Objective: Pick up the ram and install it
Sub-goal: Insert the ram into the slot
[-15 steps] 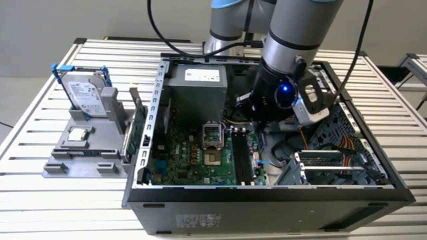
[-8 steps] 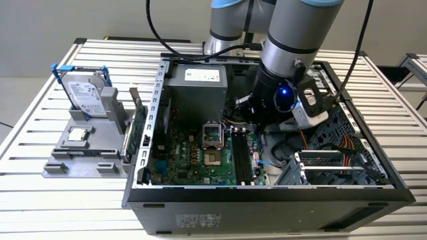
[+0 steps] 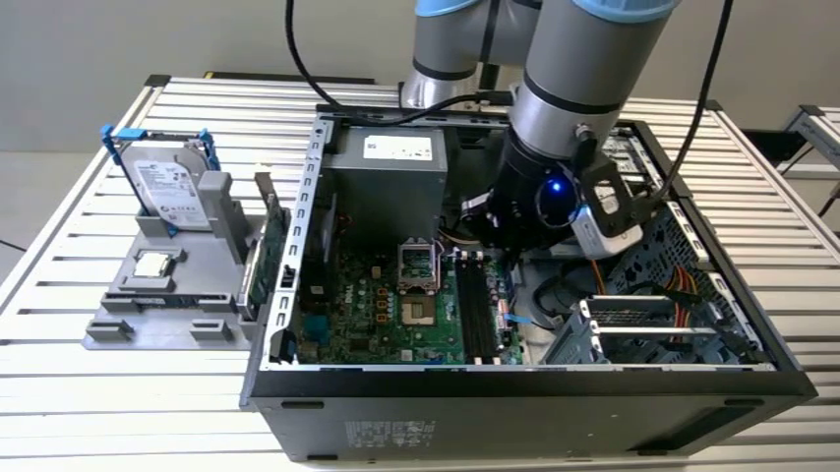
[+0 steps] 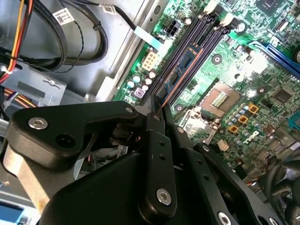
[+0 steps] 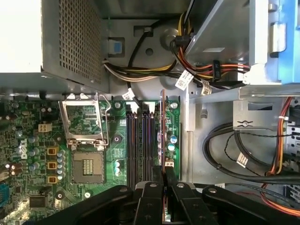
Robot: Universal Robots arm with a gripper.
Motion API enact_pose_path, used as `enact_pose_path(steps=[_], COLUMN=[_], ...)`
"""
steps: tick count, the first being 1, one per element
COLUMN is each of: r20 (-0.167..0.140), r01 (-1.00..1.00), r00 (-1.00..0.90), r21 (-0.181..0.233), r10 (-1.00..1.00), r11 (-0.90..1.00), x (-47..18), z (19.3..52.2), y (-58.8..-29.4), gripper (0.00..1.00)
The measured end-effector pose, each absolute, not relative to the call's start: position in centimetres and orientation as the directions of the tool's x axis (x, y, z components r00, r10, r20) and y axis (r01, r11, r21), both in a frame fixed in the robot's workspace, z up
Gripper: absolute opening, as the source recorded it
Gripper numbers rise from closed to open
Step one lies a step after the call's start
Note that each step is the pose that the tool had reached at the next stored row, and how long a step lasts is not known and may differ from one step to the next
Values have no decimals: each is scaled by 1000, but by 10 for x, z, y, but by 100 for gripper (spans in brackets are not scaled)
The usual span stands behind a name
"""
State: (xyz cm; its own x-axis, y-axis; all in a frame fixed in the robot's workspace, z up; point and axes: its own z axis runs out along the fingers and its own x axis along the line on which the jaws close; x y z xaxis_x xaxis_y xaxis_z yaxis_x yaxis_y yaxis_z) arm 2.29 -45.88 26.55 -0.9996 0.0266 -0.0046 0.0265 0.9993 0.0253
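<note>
One pincer (image 5: 163, 180) pinches the ram (image 5: 162, 126) on edge over the motherboard (image 5: 37, 140) slots.

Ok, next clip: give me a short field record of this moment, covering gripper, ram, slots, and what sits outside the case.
gripper: inside the open computer case, fingers shut on the ram
ram: held on edge, standing over the memory slots, seen in both wrist views
memory slots: black, beside the empty CPU socket
outside the case: hard drive upright in a grey stand, at the exterior view's left
</note>
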Motion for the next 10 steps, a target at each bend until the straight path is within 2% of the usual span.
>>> enact_pose_path(steps=[10], r20=[-5], r01=[25], r00=[-1000], r21=[25], r10=[25], r11=[999], x=[23], z=[256], y=[-463], gripper=[0])
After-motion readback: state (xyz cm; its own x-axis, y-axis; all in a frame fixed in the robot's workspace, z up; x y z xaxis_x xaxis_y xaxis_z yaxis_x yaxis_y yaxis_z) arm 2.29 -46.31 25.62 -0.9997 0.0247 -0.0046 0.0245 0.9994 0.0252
